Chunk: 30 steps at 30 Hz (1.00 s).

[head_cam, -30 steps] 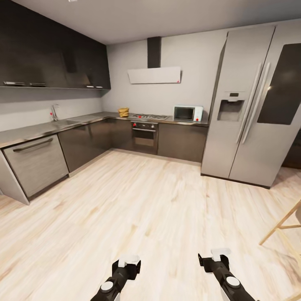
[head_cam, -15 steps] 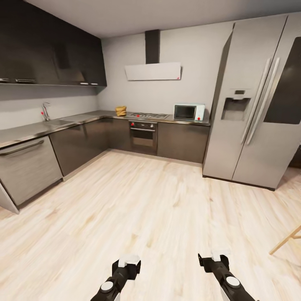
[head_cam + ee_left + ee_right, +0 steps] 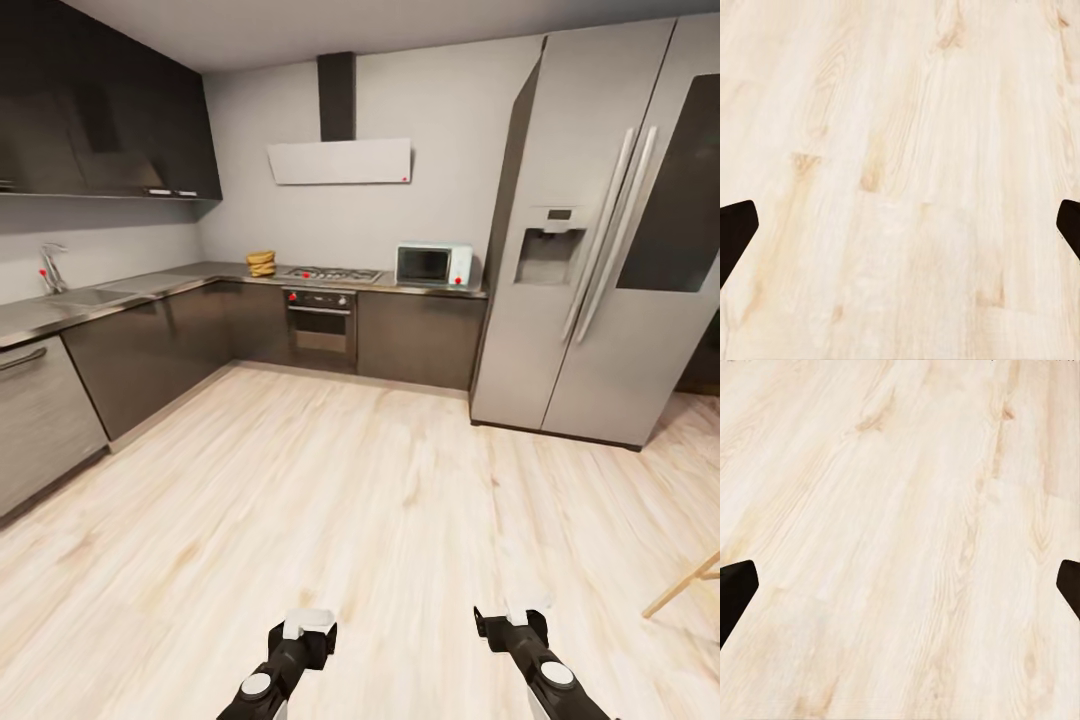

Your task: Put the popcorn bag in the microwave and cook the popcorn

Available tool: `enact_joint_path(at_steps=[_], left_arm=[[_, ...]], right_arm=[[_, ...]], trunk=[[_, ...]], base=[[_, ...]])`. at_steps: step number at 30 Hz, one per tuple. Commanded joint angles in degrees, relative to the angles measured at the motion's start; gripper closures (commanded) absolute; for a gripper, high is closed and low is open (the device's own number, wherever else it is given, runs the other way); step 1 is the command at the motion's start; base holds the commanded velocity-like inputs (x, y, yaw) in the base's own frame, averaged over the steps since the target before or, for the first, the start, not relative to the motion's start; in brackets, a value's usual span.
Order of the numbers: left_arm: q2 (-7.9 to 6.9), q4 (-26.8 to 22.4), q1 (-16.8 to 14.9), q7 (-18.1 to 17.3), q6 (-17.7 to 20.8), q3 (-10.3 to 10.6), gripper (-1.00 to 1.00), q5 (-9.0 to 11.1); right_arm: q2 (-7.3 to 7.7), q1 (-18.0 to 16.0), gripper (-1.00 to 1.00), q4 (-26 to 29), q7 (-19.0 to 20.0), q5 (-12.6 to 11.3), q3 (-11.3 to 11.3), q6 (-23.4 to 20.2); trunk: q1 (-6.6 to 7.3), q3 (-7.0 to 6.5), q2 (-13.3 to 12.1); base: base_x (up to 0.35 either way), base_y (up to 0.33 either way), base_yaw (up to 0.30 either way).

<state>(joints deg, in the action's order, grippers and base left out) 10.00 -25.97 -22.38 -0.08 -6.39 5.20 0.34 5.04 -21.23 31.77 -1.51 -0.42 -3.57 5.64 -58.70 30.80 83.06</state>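
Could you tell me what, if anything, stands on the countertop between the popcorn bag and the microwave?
The gas hob lies between them, set flat into the countertop. The popcorn bag sits to its left, the microwave to its right. Nothing visible rises above the worktop along that stretch.

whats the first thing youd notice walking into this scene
The tall silver fridge at the right dominates the head view, with wide pale wood floor stretching to it. On the far grey countertop a mint-blue microwave stands beside the fridge, and a tan popcorn bag sits at the other side of the gas hob.
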Motion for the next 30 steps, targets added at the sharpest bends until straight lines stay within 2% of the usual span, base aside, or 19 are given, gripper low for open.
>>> enact_joint_path(at_steps=[1,17,30], left_arm=[[0.00,0.0,0.0,0.0,-0.2,0.1,-1.00,0.0],[0.00,0.0,0.0,0.0,-0.2,0.0,-1.00,0.1],[0.00,0.0,0.0,0.0,-0.2,-0.1,-1.00,0.2]], right_arm=[[0.06,0.0,-1.00,0.0,-0.2,-0.1,-0.3,0.2],[0.06,0.0,-1.00,0.0,-0.2,0.0,-0.3,0.2],[0.06,0.0,-1.00,0.0,-0.2,0.0,-0.3,0.2]], trunk=[[-0.03,0.06,0.0],[-0.03,0.06,0.0],[-0.03,-0.24,0.0]], base=[[0.334,-0.152,-0.011],[0.322,-0.195,-0.001],[0.343,0.019,-0.030]])
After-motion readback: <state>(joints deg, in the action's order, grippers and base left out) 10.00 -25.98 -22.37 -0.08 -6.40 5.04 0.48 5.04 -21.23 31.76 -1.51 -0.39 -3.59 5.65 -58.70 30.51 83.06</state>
